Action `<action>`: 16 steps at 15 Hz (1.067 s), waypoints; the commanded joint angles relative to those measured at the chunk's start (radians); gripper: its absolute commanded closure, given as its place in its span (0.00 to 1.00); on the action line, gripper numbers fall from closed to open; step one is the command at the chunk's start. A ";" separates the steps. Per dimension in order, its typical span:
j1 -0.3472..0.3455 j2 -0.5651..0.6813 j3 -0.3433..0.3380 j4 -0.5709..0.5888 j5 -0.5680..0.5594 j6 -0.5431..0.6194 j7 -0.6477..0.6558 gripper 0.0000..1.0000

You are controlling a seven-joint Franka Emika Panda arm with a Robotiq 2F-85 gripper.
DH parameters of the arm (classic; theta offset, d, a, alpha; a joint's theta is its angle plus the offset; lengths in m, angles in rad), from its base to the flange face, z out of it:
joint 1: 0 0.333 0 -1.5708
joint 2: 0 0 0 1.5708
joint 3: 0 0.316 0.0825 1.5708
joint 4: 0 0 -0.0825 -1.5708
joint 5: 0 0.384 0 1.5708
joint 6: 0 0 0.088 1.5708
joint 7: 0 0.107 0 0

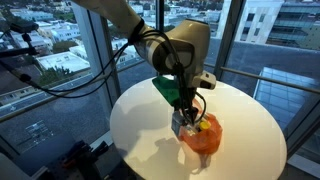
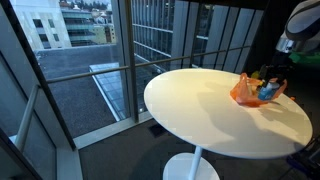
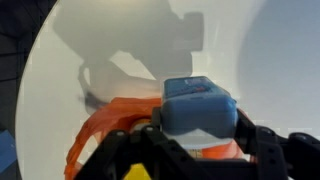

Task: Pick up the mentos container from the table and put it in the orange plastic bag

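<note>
My gripper point(image 3: 198, 135) is shut on the blue-lidded mentos container point(image 3: 198, 108), whose lid fills the lower middle of the wrist view. The orange plastic bag point(image 3: 105, 130) lies just below and to the left of it on the white round table point(image 3: 120, 40). In both exterior views the gripper point(image 1: 187, 120) hangs right over the orange bag point(image 1: 203, 137), with the container point(image 2: 268, 90) at the bag point(image 2: 247, 92) opening. A yellow item shows inside the bag.
The round white table point(image 1: 240, 125) stands beside floor-to-ceiling windows with a railing point(image 2: 130, 60). The table's edge point(image 2: 200, 140) curves close around the bag. A green part point(image 1: 166, 90) sits on the arm above the gripper.
</note>
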 commanded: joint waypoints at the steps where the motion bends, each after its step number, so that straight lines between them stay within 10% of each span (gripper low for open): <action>1: 0.015 -0.015 0.013 0.057 0.022 -0.047 0.017 0.57; 16: 0.021 0.135 0.023 0.248 0.036 -0.050 0.067 0.57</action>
